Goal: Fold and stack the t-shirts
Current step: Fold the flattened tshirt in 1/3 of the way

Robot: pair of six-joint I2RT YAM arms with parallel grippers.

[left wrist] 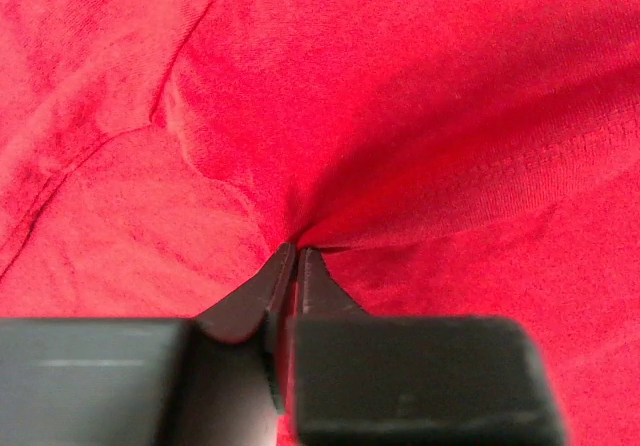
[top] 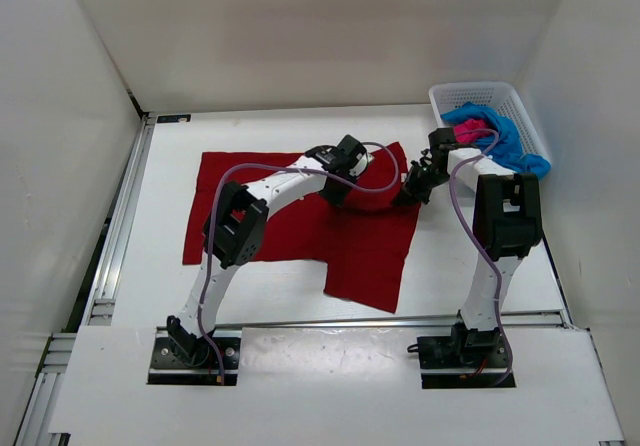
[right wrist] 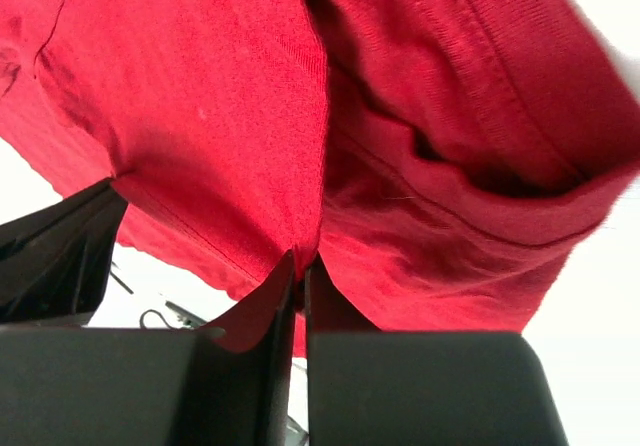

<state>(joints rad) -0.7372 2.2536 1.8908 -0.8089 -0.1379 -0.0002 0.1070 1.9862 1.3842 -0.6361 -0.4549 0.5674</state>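
Flat on the table (top: 270,291), for a hard surface to crease against: red shirt (top: 360,246), covering the middle, wide toward 9 o'clock and dropping to a longer flap at 5 o'clock. Uneven outline, so judged only partly folded. Dark red from above, brighter in the wrist views; fine knit, soft, gathering into radiating creases wherever pinched.

Parked at 2 o'clock in the far right corner, out of the folding area: white mesh basket (top: 480,88). Heaped inside and spilling over its rim, waiting their turn: blue shirt (top: 510,141), with a smaller show of pink shirt (top: 467,134) at its 9 o'clock side. Both crumpled, not folded.

Clamped onto the red shirt near its middle: left gripper (left wrist: 297,256), jaws all but together, a small peak of cloth nipped between the tips and fabric drawn tight toward them.

Just off to 3 o'clock of that, at the shirt's right edge: right gripper (right wrist: 300,261), jaws likewise pressed together on a layer of red cloth, the hemmed edge raised off the table and hanging in a loose roll beside the tips.

Two holds a little apart, likely to carry the cloth between them over evenly without skewing. Nothing stacked yet
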